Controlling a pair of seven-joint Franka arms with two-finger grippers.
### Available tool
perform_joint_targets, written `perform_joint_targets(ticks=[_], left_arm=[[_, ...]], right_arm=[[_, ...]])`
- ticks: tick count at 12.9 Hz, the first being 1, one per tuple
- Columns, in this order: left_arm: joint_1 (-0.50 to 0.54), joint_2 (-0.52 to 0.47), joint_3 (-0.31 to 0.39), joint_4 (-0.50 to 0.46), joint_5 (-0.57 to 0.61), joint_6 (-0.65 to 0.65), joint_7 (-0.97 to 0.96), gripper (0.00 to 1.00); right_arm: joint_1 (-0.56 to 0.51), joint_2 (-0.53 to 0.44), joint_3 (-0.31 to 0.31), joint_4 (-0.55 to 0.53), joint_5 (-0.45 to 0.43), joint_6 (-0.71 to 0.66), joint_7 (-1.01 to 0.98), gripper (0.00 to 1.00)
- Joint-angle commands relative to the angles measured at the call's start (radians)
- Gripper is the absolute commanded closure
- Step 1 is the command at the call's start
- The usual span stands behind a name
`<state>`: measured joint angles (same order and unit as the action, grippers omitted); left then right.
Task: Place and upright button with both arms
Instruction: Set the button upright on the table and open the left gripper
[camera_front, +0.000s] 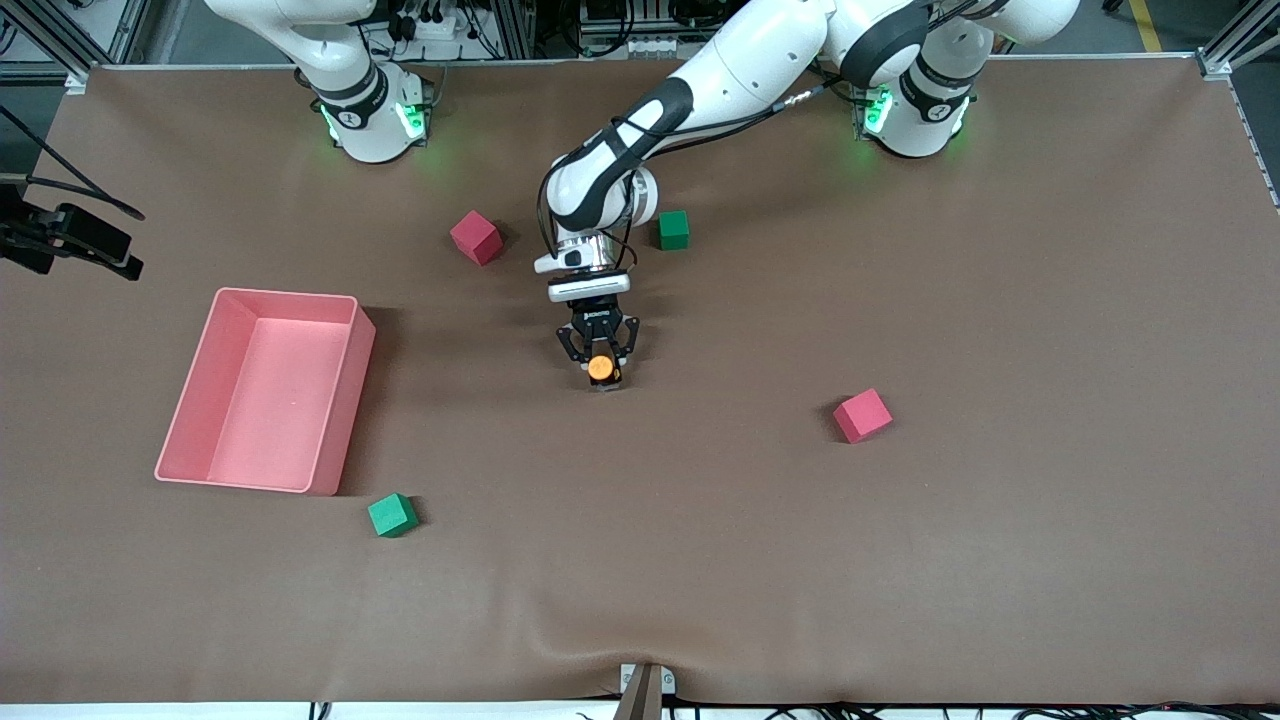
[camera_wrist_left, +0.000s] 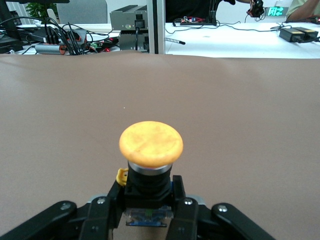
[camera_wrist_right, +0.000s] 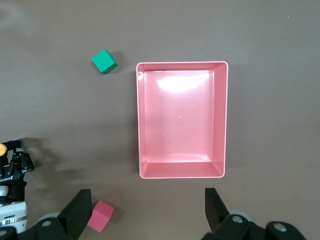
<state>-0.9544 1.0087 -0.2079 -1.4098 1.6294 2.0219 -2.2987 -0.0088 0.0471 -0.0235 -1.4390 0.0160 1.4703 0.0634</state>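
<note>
The button (camera_front: 601, 367), with an orange round cap on a black body, sits between the fingers of my left gripper (camera_front: 601, 372) at the middle of the table, low at the brown surface. In the left wrist view the button (camera_wrist_left: 151, 143) stands cap up, its black body clamped by the left gripper (camera_wrist_left: 149, 199), with the bluish end showing below. My right gripper (camera_wrist_right: 147, 212) is open and empty, high over the table beside the pink bin (camera_wrist_right: 181, 170). It shows at the left edge of the front view. The button's cap (camera_wrist_right: 2, 148) shows at the edge of the right wrist view.
The pink bin (camera_front: 190, 400) lies toward the right arm's end. A red cube (camera_front: 476, 237) and a green cube (camera_front: 673, 229) lie near the bases. Another red cube (camera_front: 862, 415) and green cube (camera_front: 392, 515) lie nearer the front camera.
</note>
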Motion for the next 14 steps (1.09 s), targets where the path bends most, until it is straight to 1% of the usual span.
perform_joint_targets(ticks=[1,3,5,7,11,12,13,14], left_arm=[[-0.009,0.025,-0.011,0.041,0.066,-0.017,-0.053,1.0],[-0.01,0.039,0.01,0.043,0.108,-0.017,-0.094,1.0],[-0.011,0.054,0.015,0.045,0.136,-0.019,-0.116,1.0],[-0.011,0.073,0.027,0.046,0.193,-0.017,-0.195,1.0],[-0.011,0.077,0.025,0.046,0.187,-0.017,-0.281,1.0],[-0.011,0.079,0.024,0.046,0.187,-0.017,-0.288,0.97],[-0.011,0.079,0.024,0.046,0.184,-0.015,-0.289,0.82],[-0.011,0.079,0.024,0.046,0.172,-0.015,-0.288,0.75]], right_arm=[[-0.007,-0.029,0.002,-0.031,-0.011,0.002,-0.011,0.0],[-0.007,-0.029,0.002,-0.031,-0.011,0.001,-0.011,0.0],[-0.01,-0.027,0.002,-0.027,-0.011,-0.01,-0.011,0.0],[-0.01,-0.027,0.002,-0.027,-0.011,-0.013,-0.011,0.0],[-0.008,-0.027,0.002,-0.027,-0.01,-0.013,-0.01,0.0],[-0.008,-0.027,0.002,-0.027,-0.008,-0.016,-0.01,0.0],[-0.008,-0.026,0.002,-0.027,-0.008,-0.016,-0.01,0.0],[-0.008,-0.027,0.002,-0.029,-0.008,-0.018,-0.011,0.0]])
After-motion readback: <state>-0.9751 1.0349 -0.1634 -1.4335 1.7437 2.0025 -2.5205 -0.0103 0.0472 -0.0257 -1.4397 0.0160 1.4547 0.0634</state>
